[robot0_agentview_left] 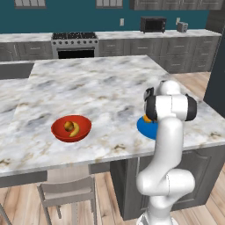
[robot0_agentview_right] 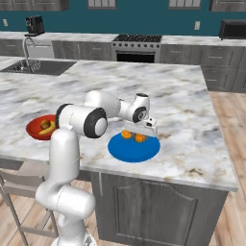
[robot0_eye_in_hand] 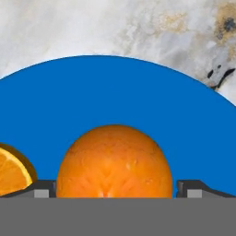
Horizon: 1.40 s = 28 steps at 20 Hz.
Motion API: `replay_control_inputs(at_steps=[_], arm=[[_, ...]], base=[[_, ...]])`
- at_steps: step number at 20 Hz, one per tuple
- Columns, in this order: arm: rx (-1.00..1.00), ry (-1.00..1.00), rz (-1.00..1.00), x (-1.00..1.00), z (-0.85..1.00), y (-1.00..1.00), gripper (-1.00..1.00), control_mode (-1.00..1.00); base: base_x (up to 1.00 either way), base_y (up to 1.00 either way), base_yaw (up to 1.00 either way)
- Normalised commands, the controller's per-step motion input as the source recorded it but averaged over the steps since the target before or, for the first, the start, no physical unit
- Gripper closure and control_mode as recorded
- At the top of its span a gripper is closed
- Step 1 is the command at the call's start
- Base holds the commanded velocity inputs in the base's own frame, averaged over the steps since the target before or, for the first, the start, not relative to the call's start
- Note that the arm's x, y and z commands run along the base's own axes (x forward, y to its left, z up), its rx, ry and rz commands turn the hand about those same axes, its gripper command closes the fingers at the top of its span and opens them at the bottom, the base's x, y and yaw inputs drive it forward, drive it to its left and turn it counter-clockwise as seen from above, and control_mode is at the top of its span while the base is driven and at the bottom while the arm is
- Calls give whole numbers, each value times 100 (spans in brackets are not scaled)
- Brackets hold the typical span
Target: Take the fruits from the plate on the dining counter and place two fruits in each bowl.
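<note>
A round orange fruit [robot0_eye_in_hand: 114, 161] is sitting on the blue plate [robot0_eye_in_hand: 115, 92], filling the lower middle of the hand view between the 2 dark finger tips, which are standing 1 on each side of it with the fruit's flanks right at them; whether the pads are pressing on it cannot be told. A second fruit, a cut orange piece [robot0_eye_in_hand: 11, 171] showing its segments, is lying just beside it on the same plate. In the right base view the gripper [robot0_agentview_right: 139, 132] is hanging low over the plate [robot0_agentview_right: 133, 148], right above both orange fruits [robot0_agentview_right: 140, 138].

The plate is resting near the front edge of the dining counter [robot0_agentview_right: 192, 115], whose marble top is running white with grey and tan veins over a dark grey base. Well apart from the plate, toward the other end of the same front edge, the red bowl [robot0_agentview_left: 71, 128] is holding 2 fruits: a curved yellow banana [robot0_agentview_left: 75, 129] and a brownish-orange fruit [robot0_agentview_left: 68, 125], lying close together.

A grey chair [robot0_agentview_left: 68, 193] is standing tucked under the counter below the bowl, on a wooden floor. Behind the island, a stove [robot0_agentview_left: 74, 44] is sitting among grey cabinets against a teal wall, with a microwave [robot0_agentview_left: 153, 23] and a toaster [robot0_agentview_left: 182, 27] on the back counter, and a sink with faucet [robot0_agentview_right: 29, 60] is showing in the right base view.
</note>
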Motion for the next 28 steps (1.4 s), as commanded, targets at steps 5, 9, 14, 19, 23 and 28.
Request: replay_control_inputs(at_steps=[5,9,14,19,23,28], arm=[[0,0,0,0,-10,0,100,-100],[0,0,0,0,7,0,100,-100],[0,0,0,-34,64,0,100,-100],[0,0,-1,-62,84,3,100,-100],[0,-1,-5,-85,49,41,100,-100],[0,-1,0,-54,39,64,100,-100]], base=[[0,0,0],[0,0,0],[0,0,0],[0,0,0],[0,0,0],[0,0,0]])
